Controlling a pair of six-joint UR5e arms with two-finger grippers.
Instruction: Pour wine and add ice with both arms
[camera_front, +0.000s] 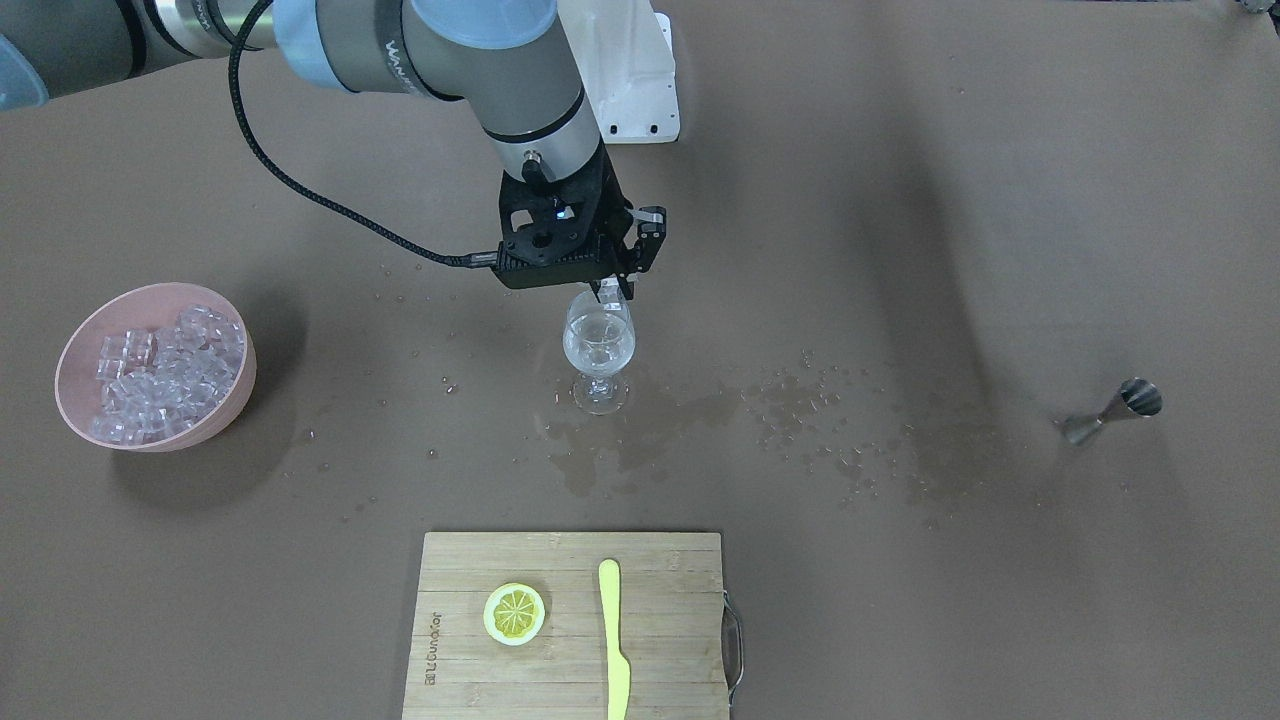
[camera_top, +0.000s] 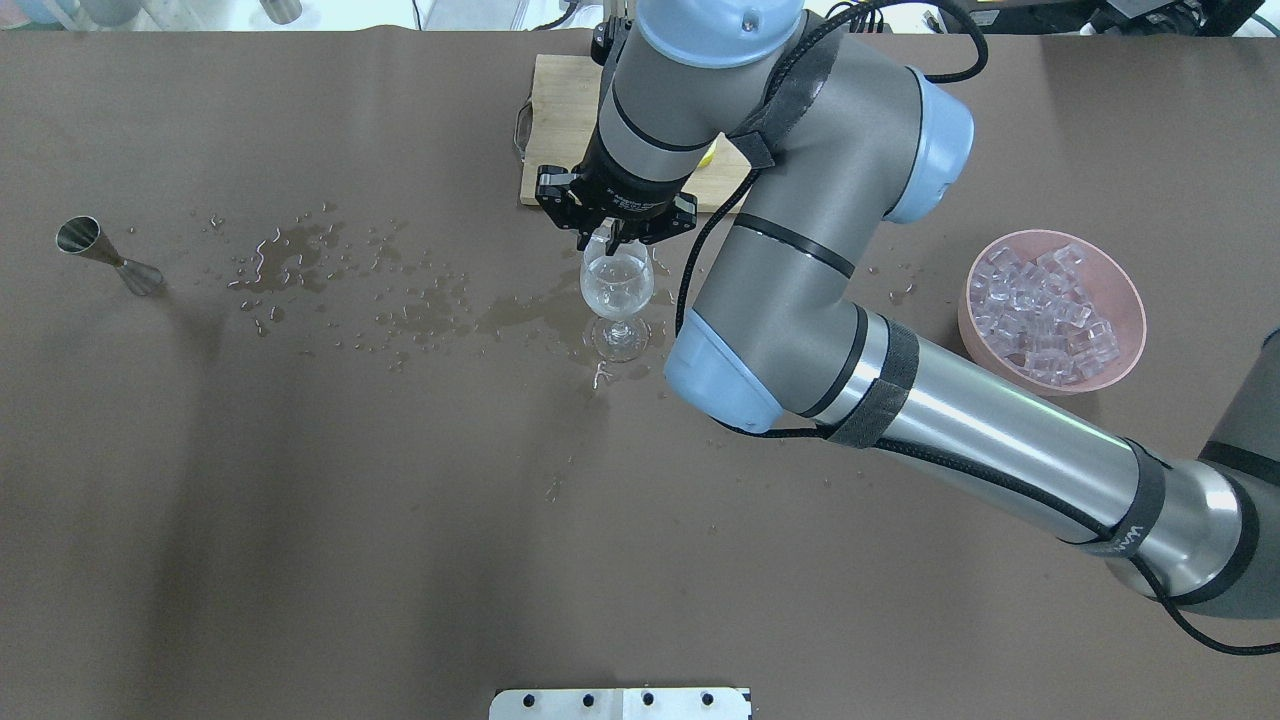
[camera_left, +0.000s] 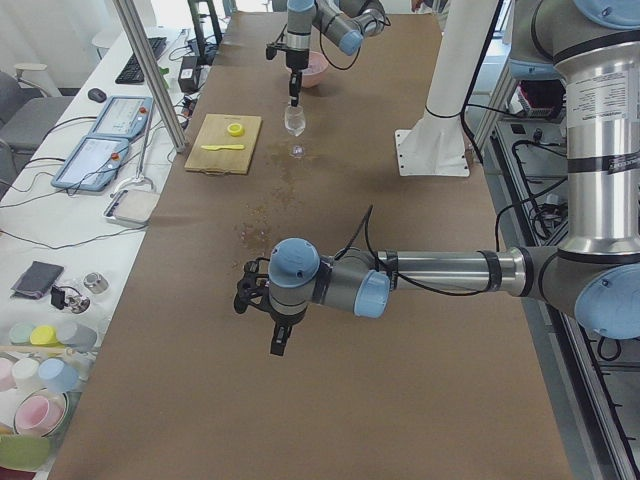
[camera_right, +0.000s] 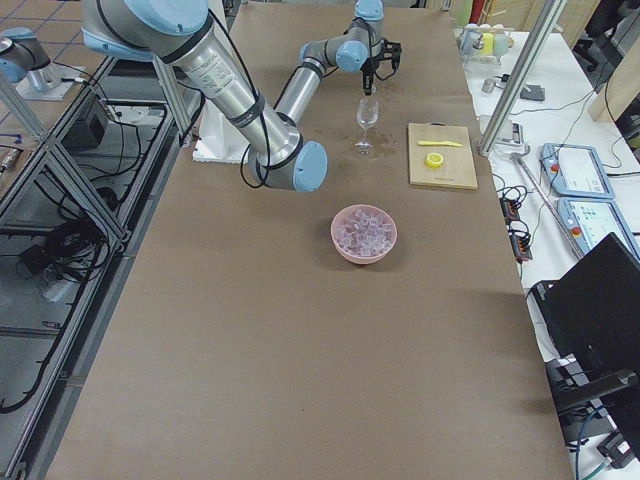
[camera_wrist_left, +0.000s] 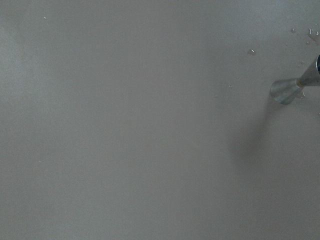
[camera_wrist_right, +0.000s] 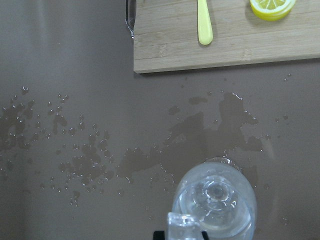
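Note:
My right gripper (camera_front: 612, 290) hangs just above the rim of the wine glass (camera_front: 598, 345), shut on one small clear ice cube (camera_wrist_right: 182, 226). The overhead view shows that gripper (camera_top: 606, 243) over the glass (camera_top: 616, 285). A little clear wine (camera_front: 597, 355) sits in the bowl of the glass (camera_wrist_right: 215, 200). More ice (camera_front: 165, 372) fills a pink bowl (camera_front: 236, 398) off to the right arm's side. My left gripper (camera_left: 279, 338) shows only in the exterior left view, above bare table, and I cannot tell if it is open or shut.
A steel jigger (camera_front: 1115, 410) stands upright at the left arm's end of the table. Spilled drops and puddles (camera_front: 800, 420) spread between it and the glass. A bamboo board (camera_front: 670, 640) carries a lemon slice (camera_front: 514, 613) and a yellow knife (camera_front: 614, 640).

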